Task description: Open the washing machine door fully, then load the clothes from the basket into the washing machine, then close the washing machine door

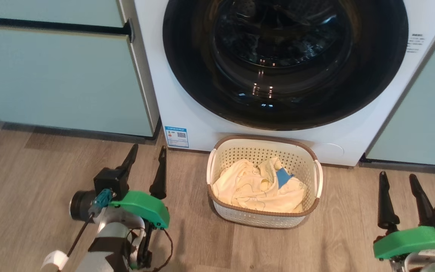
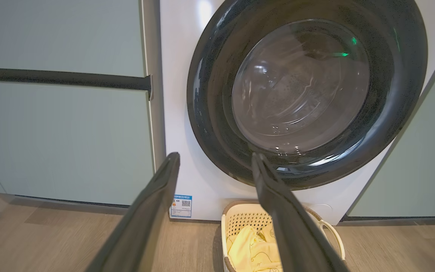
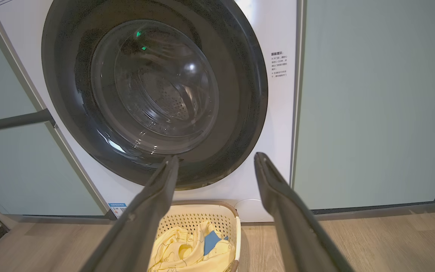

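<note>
Down on the floor (image 1: 32,181), at its back edge hard against the foot of the washing machine (image 1: 172,109), sits the basket (image 1: 257,153) with the clothes (image 1: 251,187) piled inside. Directly above it the washing machine door (image 1: 285,98) is shut flush. Step in hand looks like opening the door, with nothing started. Left gripper (image 1: 148,149) hangs over the floor to the left of the basket and right gripper (image 1: 398,175) to its right, both well apart from door and basket. Fingers on both are spread wide and hold nothing. No handle or latch recess can be made out on the door's glossy face in any view, and hinge side can't be told, so the first job is finding the pull point, probably a lip at the outer edge. Better to hook one finger behind that edge than pinch the face: it looks slick and fingers could skate off. Pull straight out to pop the latch, then follow the hinge arc rather than dragging in a line. Basket sits just under the door's lower edge, so keep clear of it through the swing. Take the door to its stop before going for the clothes.
</note>
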Available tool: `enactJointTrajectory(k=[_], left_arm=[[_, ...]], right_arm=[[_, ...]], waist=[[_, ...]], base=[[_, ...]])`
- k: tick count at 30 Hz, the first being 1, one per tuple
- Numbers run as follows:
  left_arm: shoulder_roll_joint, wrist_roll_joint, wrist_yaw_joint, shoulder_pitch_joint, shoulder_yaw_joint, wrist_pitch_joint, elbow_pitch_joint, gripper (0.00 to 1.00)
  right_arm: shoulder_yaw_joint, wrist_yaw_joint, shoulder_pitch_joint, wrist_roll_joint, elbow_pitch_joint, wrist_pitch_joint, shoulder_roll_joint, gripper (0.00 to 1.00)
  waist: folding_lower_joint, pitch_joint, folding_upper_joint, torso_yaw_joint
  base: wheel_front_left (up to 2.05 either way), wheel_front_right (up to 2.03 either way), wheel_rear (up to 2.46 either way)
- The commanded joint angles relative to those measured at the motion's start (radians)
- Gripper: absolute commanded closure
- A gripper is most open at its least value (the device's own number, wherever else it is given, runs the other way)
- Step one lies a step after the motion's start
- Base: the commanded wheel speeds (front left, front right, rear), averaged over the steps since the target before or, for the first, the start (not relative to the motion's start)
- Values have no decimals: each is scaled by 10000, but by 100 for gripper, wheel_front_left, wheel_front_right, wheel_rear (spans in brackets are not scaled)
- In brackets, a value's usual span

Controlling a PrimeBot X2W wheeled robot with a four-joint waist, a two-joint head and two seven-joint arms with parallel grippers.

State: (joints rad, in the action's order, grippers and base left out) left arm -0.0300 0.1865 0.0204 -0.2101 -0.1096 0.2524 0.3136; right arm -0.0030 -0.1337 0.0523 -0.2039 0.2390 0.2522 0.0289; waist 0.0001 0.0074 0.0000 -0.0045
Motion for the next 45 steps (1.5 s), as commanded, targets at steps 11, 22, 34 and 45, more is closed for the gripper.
enactJointTrajectory(k=[11, 22, 34, 45], left_arm=[[-202, 74, -19, -487, 185, 93, -221, 0], [-202, 68, -94, -525, 205, 93, -133, 0], [-202, 191, -260, -534, 98, 93, 60, 0], [-202, 138, -121, -567, 149, 93, 211, 0]], right_arm=[[228, 30, 527, -85, -258, 95, 213, 0], [224, 30, 541, -158, -257, 95, 213, 0], [191, 30, 517, -200, -287, 95, 213, 0], [185, 30, 511, -267, -279, 95, 213, 0]], waist=[[-1, 34, 0, -30], [-1, 60, 0, -59], [-1, 58, 0, -103], [-1, 60, 0, -131]], base=[[116, 117, -233], [123, 123, -246], [96, 96, -191], [15, 15, -30]])
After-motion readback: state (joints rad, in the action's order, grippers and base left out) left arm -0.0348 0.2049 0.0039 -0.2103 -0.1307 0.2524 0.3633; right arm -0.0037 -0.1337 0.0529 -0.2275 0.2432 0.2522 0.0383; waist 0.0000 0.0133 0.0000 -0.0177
